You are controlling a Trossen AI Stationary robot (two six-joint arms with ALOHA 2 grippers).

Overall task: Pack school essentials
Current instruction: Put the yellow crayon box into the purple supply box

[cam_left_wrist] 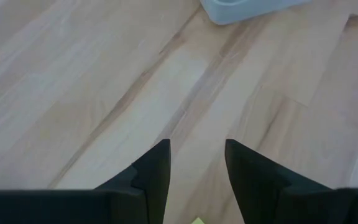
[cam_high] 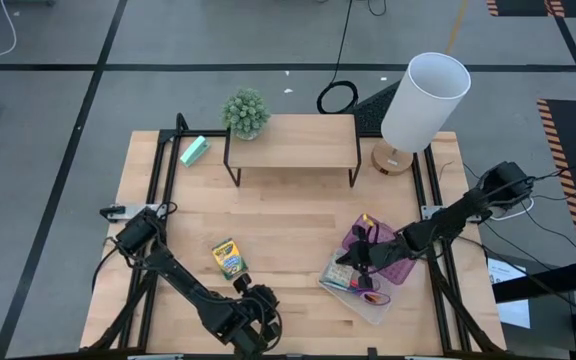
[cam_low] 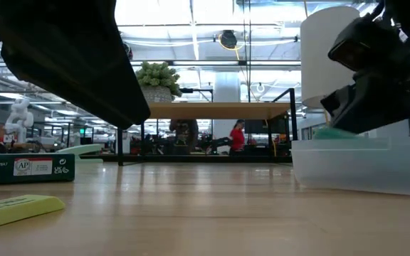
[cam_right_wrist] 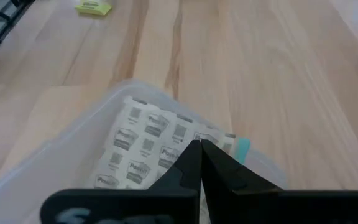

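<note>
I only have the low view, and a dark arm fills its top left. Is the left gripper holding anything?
Observer: No. The left gripper is open over bare table, with nothing between its fingers.
Operator: Where is the crayon box from it?
Observer: The crayon box lies flat, apart from that gripper and farther from the table's front edge.
Operator: And the right gripper?
Observer: The right gripper is shut, its tips just above the patterned card pack inside the clear box.
</note>
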